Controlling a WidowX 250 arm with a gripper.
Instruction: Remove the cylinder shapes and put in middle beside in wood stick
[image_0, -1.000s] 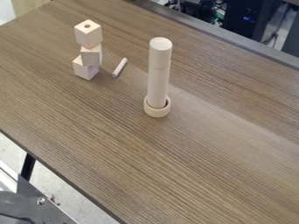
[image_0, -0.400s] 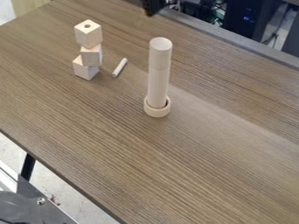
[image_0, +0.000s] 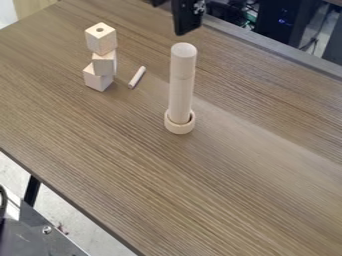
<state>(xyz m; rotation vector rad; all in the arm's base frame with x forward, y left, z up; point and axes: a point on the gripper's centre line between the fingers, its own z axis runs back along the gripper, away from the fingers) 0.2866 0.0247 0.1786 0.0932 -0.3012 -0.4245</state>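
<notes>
a black gripper (image_0: 169, 19) is seen at the top edge, its jaws parted. below it, an upright column of wooden cylinders (image_0: 182, 82) is held in a wooden ring (image_0: 180, 128); leftward, a wood stick (image_0: 137, 77) is laid near three stacked blocks (image_0: 101, 40).

Three wooden blocks (image_0: 103, 63), two stacked cylinders (image_0: 181, 90), one ring (image_0: 179, 128), one thin stick (image_0: 137, 77)

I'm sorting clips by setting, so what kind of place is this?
Likely a robotics lab or workshop: a wood-grain table holding stacked wooden blocks, with computer equipment and cables behind it.
</notes>
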